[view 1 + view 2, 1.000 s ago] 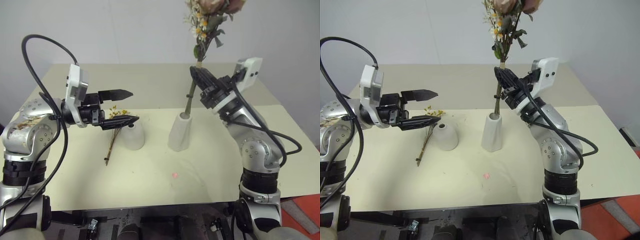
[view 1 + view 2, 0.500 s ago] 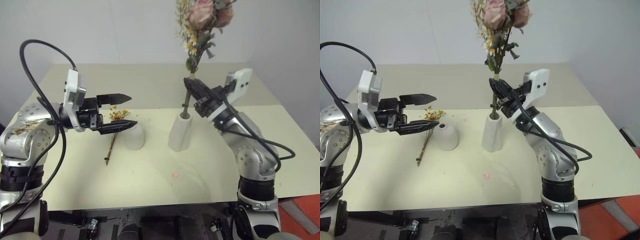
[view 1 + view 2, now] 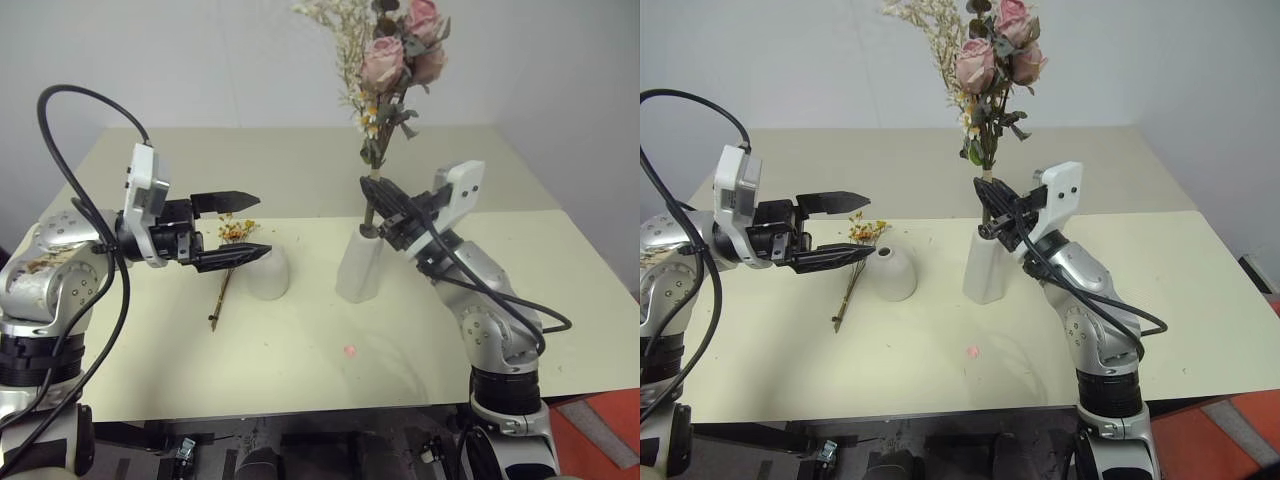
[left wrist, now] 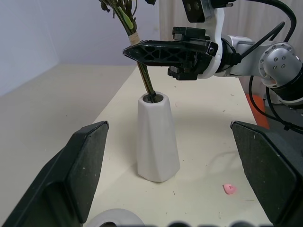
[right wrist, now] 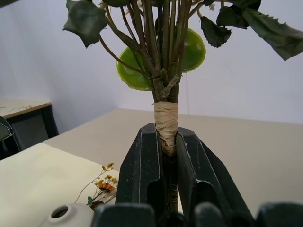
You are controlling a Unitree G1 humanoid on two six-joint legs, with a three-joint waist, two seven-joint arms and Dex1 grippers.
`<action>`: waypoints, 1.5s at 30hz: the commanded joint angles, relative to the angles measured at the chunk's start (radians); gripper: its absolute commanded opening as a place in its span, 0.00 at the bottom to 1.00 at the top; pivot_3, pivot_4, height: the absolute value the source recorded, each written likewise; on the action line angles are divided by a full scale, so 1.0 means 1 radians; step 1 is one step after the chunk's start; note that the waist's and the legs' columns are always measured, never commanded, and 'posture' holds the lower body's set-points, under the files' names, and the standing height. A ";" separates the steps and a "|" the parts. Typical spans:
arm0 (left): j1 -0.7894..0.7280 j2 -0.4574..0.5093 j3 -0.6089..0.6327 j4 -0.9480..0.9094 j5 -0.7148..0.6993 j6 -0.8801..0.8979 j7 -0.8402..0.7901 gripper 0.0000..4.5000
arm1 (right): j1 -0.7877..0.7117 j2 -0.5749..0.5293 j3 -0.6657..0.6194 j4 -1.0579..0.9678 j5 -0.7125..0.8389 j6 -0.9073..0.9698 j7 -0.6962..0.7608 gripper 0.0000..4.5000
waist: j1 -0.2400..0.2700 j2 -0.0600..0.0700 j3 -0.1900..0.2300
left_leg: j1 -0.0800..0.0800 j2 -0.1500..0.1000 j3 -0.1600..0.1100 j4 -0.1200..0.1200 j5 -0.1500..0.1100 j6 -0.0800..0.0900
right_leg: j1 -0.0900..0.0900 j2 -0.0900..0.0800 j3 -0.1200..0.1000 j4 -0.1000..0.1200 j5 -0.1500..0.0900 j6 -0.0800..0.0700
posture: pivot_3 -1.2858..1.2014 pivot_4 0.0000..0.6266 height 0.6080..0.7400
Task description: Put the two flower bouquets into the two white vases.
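My right gripper (image 3: pixel 373 205) is shut on the stems of the large bouquet of pink roses (image 3: pixel 392 72), just below its paper wrap (image 5: pixel 165 124). The stem ends sit inside the mouth of the tall white vase (image 3: pixel 359 264) near the table's middle. The squat dome vase (image 3: pixel 267 270) stands to its left. A thin bunch of yellow-orange flowers (image 3: pixel 228 262) lies flat on the table left of the dome vase. My left gripper (image 3: pixel 240 227) hovers open above that bunch and the dome vase, pointing right, holding nothing.
A small pink spot (image 3: pixel 350 351) marks the cream tabletop (image 3: pixel 300 360) in front of the vases. A second table surface (image 3: pixel 290 165) runs behind, up to the pale wall.
My right gripper has come down with the rose bouquet, pushing the stems deeper into the tall vase. The left gripper has stayed where it was, open.
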 commanded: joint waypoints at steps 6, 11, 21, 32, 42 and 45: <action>0.013 0.007 0.032 -0.029 -0.004 -0.018 0.029 1.00 | 0.029 -0.001 -0.017 -0.071 -0.002 -0.031 -0.004 0.04 | -0.001 0.000 0.000 | 0.000 0.000 0.000 0.000 0.000 0.000 | 0.000 0.000 0.000 0.000 0.000 0.000 | 0.52 0.24 1.00; 0.018 0.015 0.032 -0.008 0.015 -0.028 0.041 1.00 | 0.055 -0.003 -0.012 -0.080 -0.012 -0.035 -0.001 0.12 | 0.000 0.000 0.000 | 0.000 0.000 0.000 0.000 0.000 0.000 | 0.000 0.000 0.000 0.000 0.000 0.000 | 0.52 0.24 1.00; 0.057 -0.022 0.007 -0.032 0.107 0.014 0.241 1.00 | 0.148 -0.035 -0.038 -0.157 0.001 -0.030 0.007 0.89 | 0.002 0.000 0.000 | 0.000 0.000 0.000 0.000 0.000 0.000 | 0.000 0.000 0.000 0.000 0.000 0.000 | 0.52 0.24 1.00; -0.051 -0.019 -0.106 -0.023 0.240 0.357 0.548 1.00 | 0.135 -0.488 -0.226 -0.294 0.368 0.266 0.255 0.99 | 0.008 -0.001 0.000 | 0.001 0.000 -0.001 0.001 0.000 0.000 | 0.001 0.000 0.000 0.000 0.000 0.000 | 0.52 0.24 1.00; -0.253 -0.002 -0.318 0.081 0.359 0.692 0.643 1.00 | 0.079 -0.778 -0.221 -0.229 0.450 0.351 0.453 0.99 | 0.005 -0.001 0.000 | 0.004 0.000 -0.001 0.000 0.000 0.000 | 0.006 0.000 0.000 -0.009 -0.001 0.001 | 0.52 0.24 1.00; -0.274 -0.022 -0.317 0.117 0.374 0.713 0.656 1.00 | 0.070 -0.805 -0.218 -0.218 0.440 0.344 0.489 0.99 | 0.006 -0.002 0.000 | 0.006 0.000 -0.001 -0.001 0.000 0.000 | 0.009 0.000 0.000 -0.009 -0.001 0.001 | 0.52 0.24 1.00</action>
